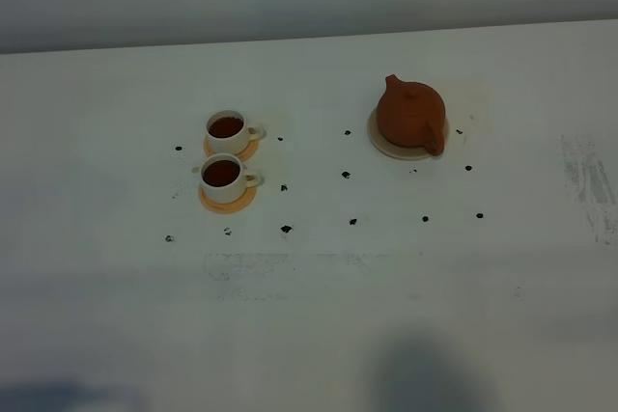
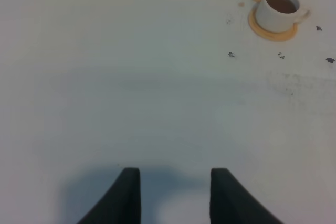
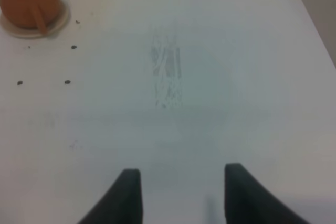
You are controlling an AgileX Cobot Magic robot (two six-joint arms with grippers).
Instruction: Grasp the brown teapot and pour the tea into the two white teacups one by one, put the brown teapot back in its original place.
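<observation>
You see the brown teapot (image 1: 410,119) standing on its cream coaster (image 1: 384,145) at the far right, nearer to your right gripper (image 3: 181,195), whose jaws stand apart and empty, while both white teacups (image 1: 227,152) already hold tea.

The teapot (image 1: 410,118) looks like matt reddish-brown clay. Both cups (image 1: 228,129) are smooth, glossy white ceramic. The desk (image 1: 319,315) is matt white, scuffed and speckled dark.
</observation>
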